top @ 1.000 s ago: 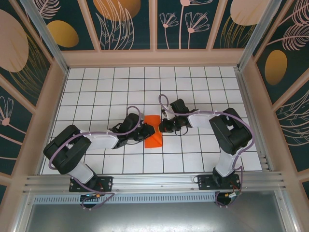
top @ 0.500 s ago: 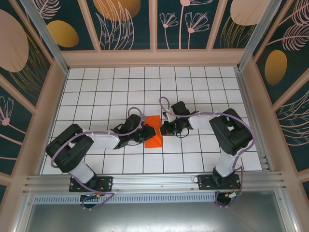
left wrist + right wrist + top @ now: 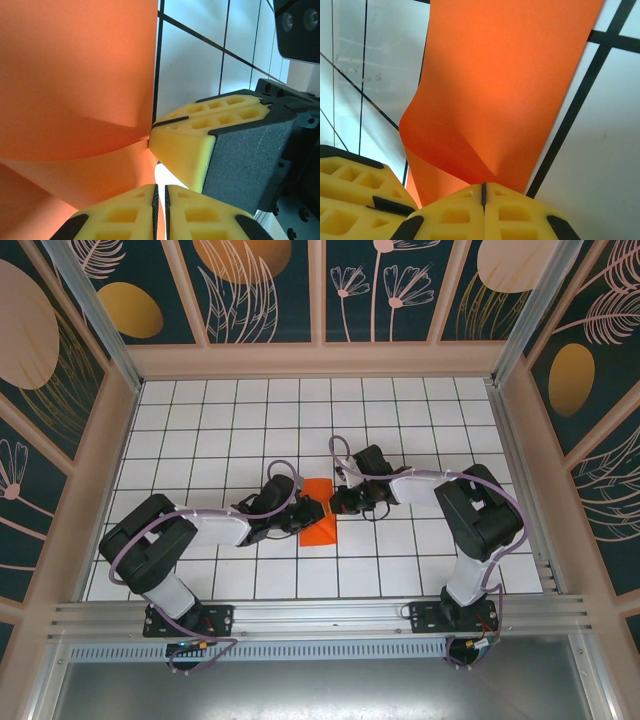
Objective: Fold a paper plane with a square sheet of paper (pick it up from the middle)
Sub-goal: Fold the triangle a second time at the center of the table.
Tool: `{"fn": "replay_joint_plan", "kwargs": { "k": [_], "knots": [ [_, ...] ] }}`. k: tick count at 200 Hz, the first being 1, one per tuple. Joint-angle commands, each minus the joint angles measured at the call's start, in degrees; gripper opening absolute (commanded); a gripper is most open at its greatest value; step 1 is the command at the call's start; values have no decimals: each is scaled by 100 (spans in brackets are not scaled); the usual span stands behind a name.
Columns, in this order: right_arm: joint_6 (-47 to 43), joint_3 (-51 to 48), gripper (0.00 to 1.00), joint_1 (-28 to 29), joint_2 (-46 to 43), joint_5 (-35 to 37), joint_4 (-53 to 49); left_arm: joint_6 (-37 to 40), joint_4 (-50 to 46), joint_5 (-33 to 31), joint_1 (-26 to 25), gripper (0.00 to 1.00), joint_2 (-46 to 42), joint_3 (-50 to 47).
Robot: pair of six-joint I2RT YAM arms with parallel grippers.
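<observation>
Clamping the curled near edge of the square sheet of paper (image 3: 510, 85), right gripper (image 3: 483, 190) pads pressed together, left gripper (image 3: 160, 192) pads slightly apart at its side, sheet mid-way across the white gridded table (image 3: 400, 410).

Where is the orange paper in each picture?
Top external: paper just below the picture's centre.
Left wrist: paper covers the left half.
Right wrist: paper in the middle, running down from the top edge.
Shared landmark: the black grid lines beside it.
</observation>
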Motion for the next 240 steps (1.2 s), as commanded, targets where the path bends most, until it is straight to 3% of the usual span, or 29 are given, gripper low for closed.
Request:
{"fn": "replay_joint_plan", "kwargs": {
  "k": [1,240],
  "knots": [
    [-159,142,0,-32,81,144,-79,82,62,27,-31,16,110,132],
    [-198,248,0,-33,279,232,-172,69,41,33,-33,16,444,154]
  ]
}}
